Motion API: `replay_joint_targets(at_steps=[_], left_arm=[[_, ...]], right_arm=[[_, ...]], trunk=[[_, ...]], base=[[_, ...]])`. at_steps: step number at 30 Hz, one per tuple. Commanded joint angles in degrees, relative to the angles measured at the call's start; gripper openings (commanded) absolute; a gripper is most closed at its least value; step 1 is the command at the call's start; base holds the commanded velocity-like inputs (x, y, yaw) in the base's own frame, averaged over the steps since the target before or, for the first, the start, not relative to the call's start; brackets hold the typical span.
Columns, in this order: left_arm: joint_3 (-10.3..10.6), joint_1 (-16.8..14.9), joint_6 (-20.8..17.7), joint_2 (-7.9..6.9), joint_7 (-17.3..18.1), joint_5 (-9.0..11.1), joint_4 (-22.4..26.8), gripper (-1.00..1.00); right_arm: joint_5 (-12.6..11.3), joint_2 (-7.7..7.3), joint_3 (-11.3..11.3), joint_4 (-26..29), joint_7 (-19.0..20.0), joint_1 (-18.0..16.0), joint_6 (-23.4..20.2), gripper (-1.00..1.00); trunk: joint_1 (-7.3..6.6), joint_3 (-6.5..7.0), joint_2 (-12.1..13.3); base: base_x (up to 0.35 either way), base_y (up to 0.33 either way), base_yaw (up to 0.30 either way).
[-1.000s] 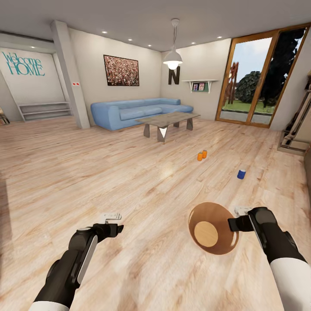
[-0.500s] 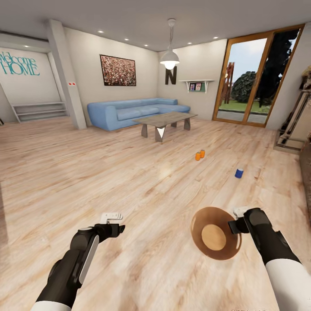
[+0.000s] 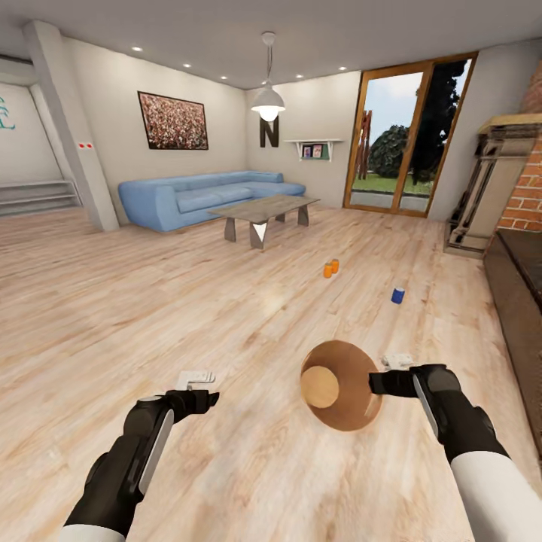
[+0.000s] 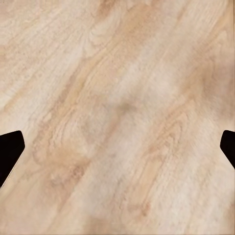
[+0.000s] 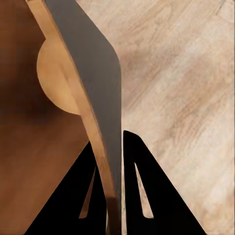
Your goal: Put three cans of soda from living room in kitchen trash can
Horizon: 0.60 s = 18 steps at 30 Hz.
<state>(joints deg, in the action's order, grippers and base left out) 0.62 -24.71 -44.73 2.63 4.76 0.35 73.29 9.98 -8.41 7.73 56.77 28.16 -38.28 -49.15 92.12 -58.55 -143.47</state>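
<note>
- Camera's swung right since a second ago; fireplace (image 3: 519, 188) now shows.
- My right gripper (image 3: 374, 382) pinches bin (image 3: 339, 385) rim.
- Left gripper (image 3: 197, 376) spread, empty.
- Cans: orange pair (image 3: 330, 268), blue (image 3: 397, 296), ahead on floor, nearer my right arm.

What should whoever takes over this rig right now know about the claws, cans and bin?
Right claw: shut on the rim of the bin, carried above the floor.
Left claw: open, holding nothing.
Cans: two orange cans side by side and one blue can, standing on the floor ahead, past the bin and short of the low table.
Done: bin in hand; no can in it.
Left: collect all three cans.
</note>
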Motion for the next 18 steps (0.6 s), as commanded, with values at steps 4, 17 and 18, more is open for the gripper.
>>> replay_joint_targets(at_steps=[4, 17, 18], left_arm=[[0.0, 0.0, 0.0, -0.01, 0.1, 0.0, 0.0, 1.0], [0.0, 0.0, 0.0, 0.0, 0.1, -0.2, 0.0, 1.0], [0.0, 0.0, 0.0, 0.0, 0.1, -0.2, 0.0, 1.0]], right_arm=[[1.8, -0.02, 0.2, 0.0, -0.1, 0.0, 0.7, -1.0], [1.8, -0.34, 1.1, 0.1, 0.4, 0.0, 1.2, -1.0], [1.8, -0.36, 1.1, 0.1, 0.4, 0.0, 1.2, -1.0]], trunk=[[0.0, 0.01, 0.0], [0.0, 0.01, 0.0], [0.0, 0.01, 0.0]], base=[[0.114, 0.303, -0.252], [0.126, 0.303, -0.211], [0.143, 0.303, -0.033]])
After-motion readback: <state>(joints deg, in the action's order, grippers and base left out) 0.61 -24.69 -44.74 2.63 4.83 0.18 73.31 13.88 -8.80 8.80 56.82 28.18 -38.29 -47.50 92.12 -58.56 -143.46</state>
